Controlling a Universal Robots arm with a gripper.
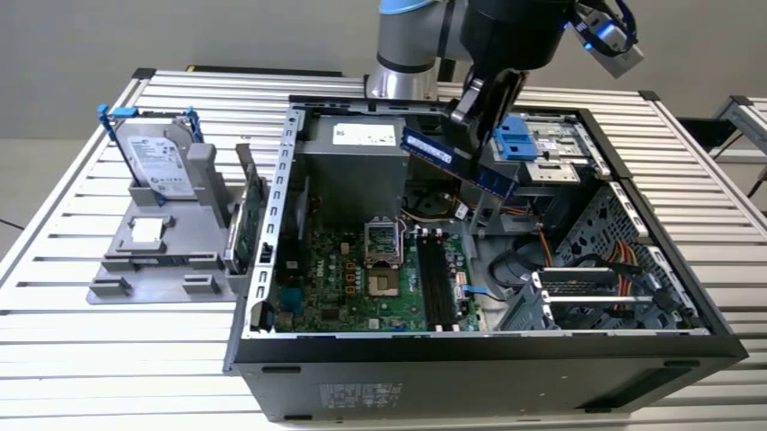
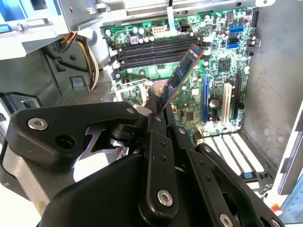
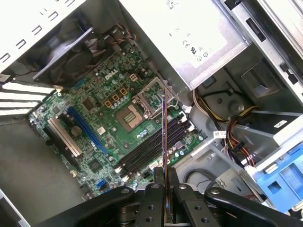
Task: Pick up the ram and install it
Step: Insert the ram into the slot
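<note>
The ram [image 1: 454,162] is a dark blue stick held tilted in the air above the open computer case [image 1: 480,346], over its back half. My gripper [image 1: 476,144] is shut on it from above. In the second wrist view the ram [image 2: 182,73] sticks out of the black fingers [image 2: 154,120] toward the green motherboard [image 2: 189,109]. In the first wrist view it shows edge-on [image 3: 164,132] above the gripper [image 3: 165,177]. The black memory slots [image 1: 437,283] [image 2: 156,47] [image 3: 151,151] lie below it, well apart from the stick.
A silver hard drive with blue clips [image 1: 162,157] stands on a grey holder on the exterior view's left. A green card [image 1: 246,215] stands beside the case wall. Inside the case are the grey power supply [image 1: 354,153], orange cables [image 1: 563,260] and a blue drive bracket [image 1: 522,139].
</note>
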